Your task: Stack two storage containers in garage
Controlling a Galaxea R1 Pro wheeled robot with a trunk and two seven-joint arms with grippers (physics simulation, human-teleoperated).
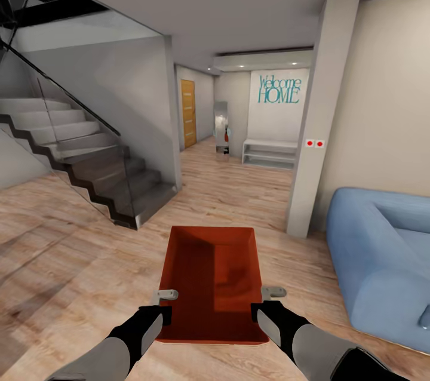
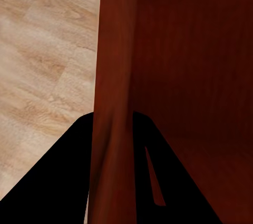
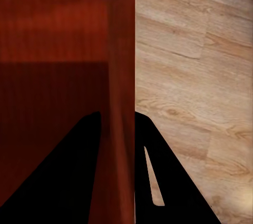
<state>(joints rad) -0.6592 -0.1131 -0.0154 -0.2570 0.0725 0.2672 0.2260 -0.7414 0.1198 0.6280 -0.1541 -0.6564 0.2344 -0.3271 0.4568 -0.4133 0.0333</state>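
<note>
Orange-red storage container (image 1: 214, 276), near rim in view

A staircase (image 1: 89, 160) with dark steps and a glass balustrade rose at the left. Beyond it, a wooden door (image 1: 189, 113) stood in the far hallway wall, with a tall narrow mirror (image 1: 221, 129) near it, or so it appeared at that distance. Teal lettering (image 1: 279, 89) reading "Welcome HOME" hung above a low white shelf unit (image 1: 270, 153). A grey pillar (image 1: 319, 130) carried two red-dotted switches (image 1: 315, 143). A blue sofa (image 1: 382, 255) sat at the right.
</note>
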